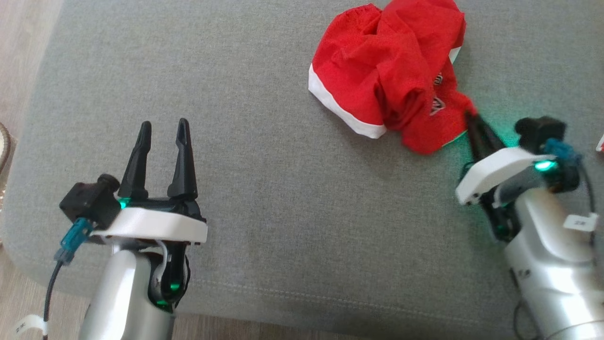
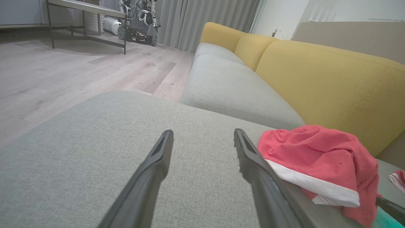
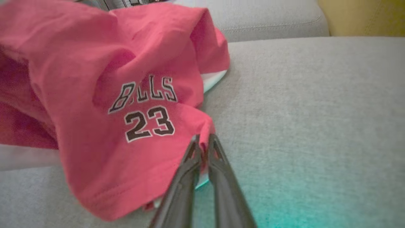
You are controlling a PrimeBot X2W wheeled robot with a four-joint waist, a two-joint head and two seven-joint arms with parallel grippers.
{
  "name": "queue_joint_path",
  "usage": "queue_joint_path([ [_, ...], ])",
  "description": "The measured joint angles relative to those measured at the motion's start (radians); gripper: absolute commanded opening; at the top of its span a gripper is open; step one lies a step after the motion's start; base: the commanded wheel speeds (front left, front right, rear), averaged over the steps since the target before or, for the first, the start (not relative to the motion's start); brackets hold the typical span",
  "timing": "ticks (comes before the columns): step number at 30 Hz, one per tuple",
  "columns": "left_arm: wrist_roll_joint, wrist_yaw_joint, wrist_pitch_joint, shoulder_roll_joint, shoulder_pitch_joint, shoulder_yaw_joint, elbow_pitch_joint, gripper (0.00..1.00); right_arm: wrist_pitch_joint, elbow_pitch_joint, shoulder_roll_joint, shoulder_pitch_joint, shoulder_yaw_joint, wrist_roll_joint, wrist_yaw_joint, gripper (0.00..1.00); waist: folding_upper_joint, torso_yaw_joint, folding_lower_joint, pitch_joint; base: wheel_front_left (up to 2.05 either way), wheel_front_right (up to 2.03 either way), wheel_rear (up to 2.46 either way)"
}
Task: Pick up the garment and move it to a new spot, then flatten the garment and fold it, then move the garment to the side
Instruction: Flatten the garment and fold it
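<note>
The left tool (image 1: 164, 123) is hovering over the grey cushion (image 1: 283, 212) at the lower left, its fingers standing spread and holding nothing. Further right, the red garment (image 1: 391, 75) is lying crumpled on the cushion's far part, its white hem (image 1: 344, 115) facing the left tool. At the right, the right tool (image 3: 202, 142) is pinching a fold at the garment's near edge, its fingers pressing almost together just below the printed 23 (image 3: 148, 123).

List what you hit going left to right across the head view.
left gripper, open → garment, crumpled on the grey cushion → right gripper, shut on the garment's near corner → small red-and-white item, cut off by the edge.
</note>
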Motion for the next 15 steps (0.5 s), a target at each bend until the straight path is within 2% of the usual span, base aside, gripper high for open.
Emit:
queue_joint_path([
  [7, -0.002, 0.003, 0.000, 0.000, 0.002, -0.001, 0.012, 1.00, -0.073, -0.034, -0.076, -0.043, -0.010, -0.067, 0.000, 0.00, 0.0000, -0.014, 0.0000, -0.032, 0.00, 0.00, 0.00],
  [12, -0.011, 0.003, 0.000, 0.000, 0.010, -0.007, 0.015, 1.00, -0.078, -0.151, -0.120, -0.069, -0.016, -0.110, 0.000, 0.00, 0.0000, -0.034, 0.0000, -0.068, 0.00, 0.00, 0.00],
  [15, -0.011, 0.003, 0.000, 0.000, 0.012, -0.019, 0.015, 1.00, -0.044, -0.224, -0.156, -0.092, -0.003, -0.128, 0.000, 0.00, 0.0000, -0.043, 0.0000, -0.085, 0.00, 0.00, 0.00],
])
